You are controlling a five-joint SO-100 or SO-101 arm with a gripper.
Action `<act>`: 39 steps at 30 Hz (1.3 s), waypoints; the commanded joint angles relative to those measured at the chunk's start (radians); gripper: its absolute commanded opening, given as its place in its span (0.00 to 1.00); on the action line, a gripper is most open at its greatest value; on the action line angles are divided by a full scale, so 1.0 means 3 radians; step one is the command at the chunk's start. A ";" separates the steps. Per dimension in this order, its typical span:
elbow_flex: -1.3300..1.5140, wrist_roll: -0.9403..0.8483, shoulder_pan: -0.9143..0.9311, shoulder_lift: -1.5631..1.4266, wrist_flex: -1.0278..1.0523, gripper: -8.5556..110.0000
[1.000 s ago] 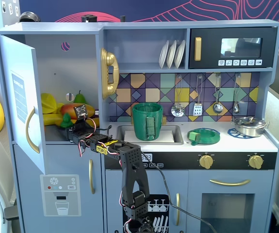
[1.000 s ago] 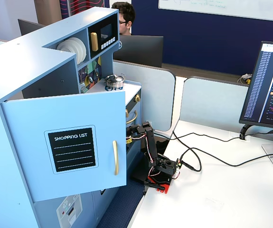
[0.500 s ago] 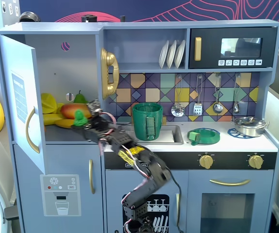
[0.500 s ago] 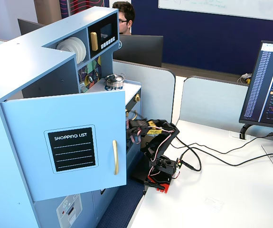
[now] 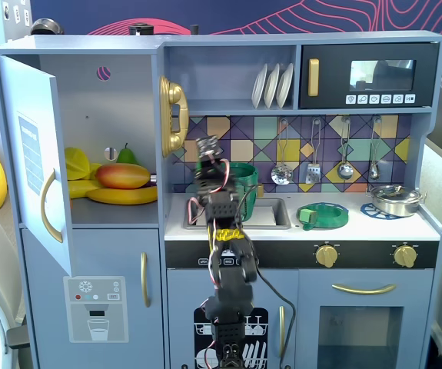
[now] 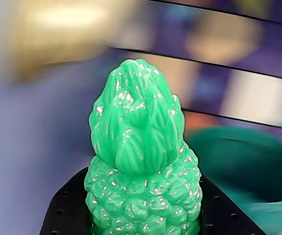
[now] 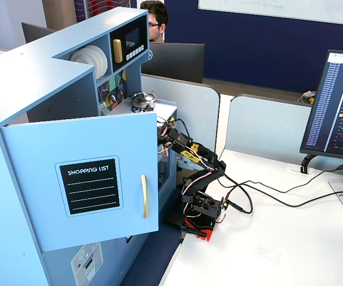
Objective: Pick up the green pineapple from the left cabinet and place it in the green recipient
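The green pineapple (image 6: 141, 161) fills the wrist view, leafy top upward, with a black jaw against each side of its bumpy body. My gripper (image 6: 143, 215) is shut on it. In a fixed view the gripper (image 5: 207, 150) is raised over the counter, just right of the left cabinet (image 5: 105, 100), whose door (image 5: 32, 154) stands open. The pineapple cannot be made out in that view. The dark green recipient (image 5: 244, 175) stands right behind the arm by the sink; it shows blurred at the right of the wrist view (image 6: 248, 161). From the side, the gripper (image 7: 162, 132) is behind the open door (image 7: 93, 179).
In the cabinet lie a mango (image 5: 122, 175), bananas (image 5: 121, 195) and a green pear (image 5: 127, 156). A gold phone (image 5: 173, 115) hangs just left of the gripper. A flat green dish (image 5: 324, 214) and a silver pot (image 5: 395, 198) sit on the counter to the right.
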State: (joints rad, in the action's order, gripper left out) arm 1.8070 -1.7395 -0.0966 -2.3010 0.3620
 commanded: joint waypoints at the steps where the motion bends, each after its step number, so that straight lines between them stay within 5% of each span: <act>1: -0.0777 0.0133 0.0373 0.0654 -0.0189 0.07; 16: -0.2234 0.0383 0.0506 0.2112 -0.0307 0.12; 22: -0.2214 0.0348 0.0465 0.2168 -0.0266 0.36; 27: -0.2153 0.0358 0.0460 0.2137 -0.0383 0.44; 32: -0.1785 0.0373 0.0424 0.1764 -0.0414 0.46; 39: -0.0123 0.0378 0.0276 0.0118 -0.0271 0.47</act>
State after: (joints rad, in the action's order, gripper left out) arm 1.5769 -1.6383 0.0046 -1.9742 0.2654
